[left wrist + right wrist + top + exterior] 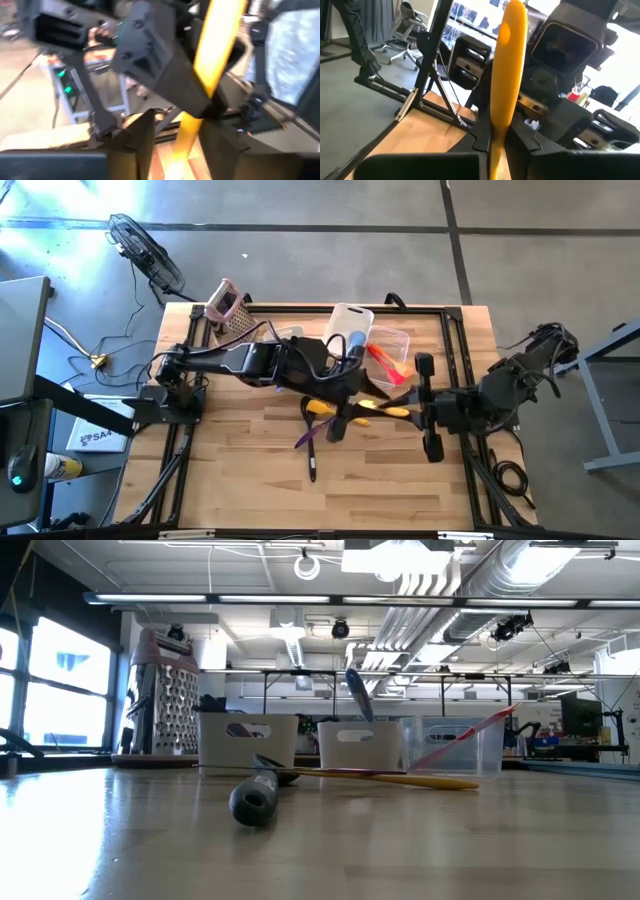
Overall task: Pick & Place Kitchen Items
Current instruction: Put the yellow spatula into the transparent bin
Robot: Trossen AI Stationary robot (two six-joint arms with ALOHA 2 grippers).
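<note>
A long yellow utensil (385,412) is level above mid-table between my two grippers. My right gripper (412,408) is shut on it; in the right wrist view the utensil (506,65) runs forward from the fingers to a rounded free end. My left gripper (347,395) is open around the shaft (192,125). Table wood shows between one finger (145,135) and the shaft; whether the other finger touches, I cannot tell. The low view shows a yellow utensil (390,778) but neither gripper. A purple utensil (305,438) and a black one (312,462) lie flat on the table. My right gripper pinches the yellow utensil's shaft (496,131) between its two fingers, near the end on the table's right side. The fingers come level from the table's right and lie along the utensil. The utensil is held well above the table.
Two white tubs and a clear one stand in a row by the far edge: one (350,320) holds a blue utensil (356,340), another (400,340) holds red and orange ones (385,362). A pink-topped grater (228,305) stands at the far left corner. A dark frame (190,410) borders the table.
</note>
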